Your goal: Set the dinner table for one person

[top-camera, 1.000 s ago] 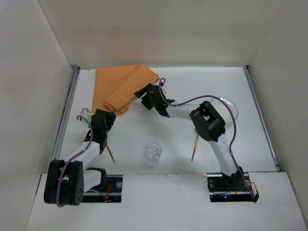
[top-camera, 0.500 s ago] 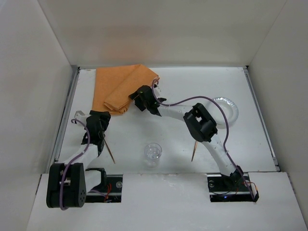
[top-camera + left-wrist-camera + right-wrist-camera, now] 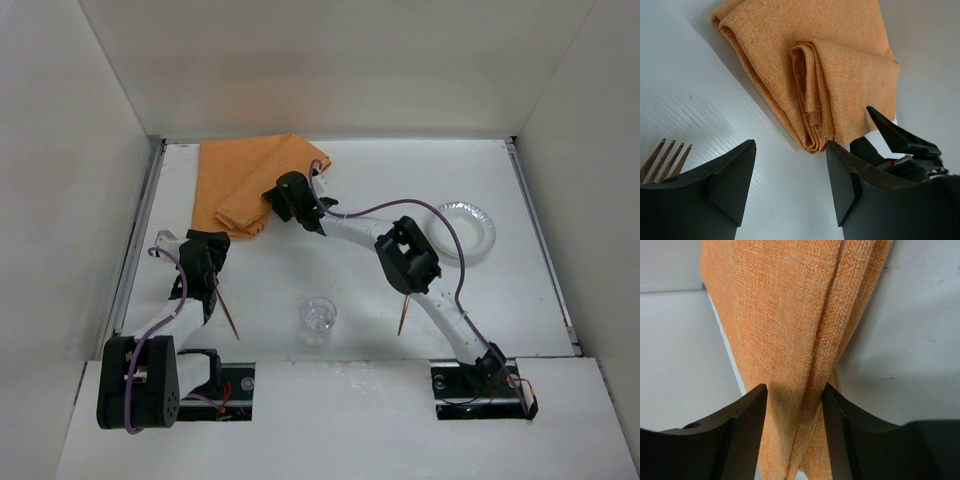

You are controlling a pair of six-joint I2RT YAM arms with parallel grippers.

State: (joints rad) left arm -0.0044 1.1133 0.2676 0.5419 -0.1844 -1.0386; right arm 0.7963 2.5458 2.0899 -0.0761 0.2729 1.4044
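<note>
The dinner table (image 3: 420,170) is the white surface under both arms. A folded orange cloth (image 3: 250,180) lies at its far left. My right gripper (image 3: 283,195) reaches over the cloth's right edge. In the right wrist view that gripper (image 3: 794,387) is open, and a fold of the cloth (image 3: 785,330) runs between its two fingers. My left gripper (image 3: 205,248) hovers just short of the cloth's near corner. In the left wrist view it (image 3: 790,150) is open over bare table, with the cloth (image 3: 830,75) ahead.
A fork (image 3: 230,316) lies by the left arm, its tines (image 3: 667,155) in the left wrist view. A second brown-handled utensil (image 3: 403,315) lies near the right arm. A clear glass (image 3: 319,318) stands at near centre. A white plate (image 3: 468,228) sits at right.
My right gripper has slid left onto the cloth's edge and its jaws have narrowed around a fold. The left arm shifted slightly left, then stopped.
</note>
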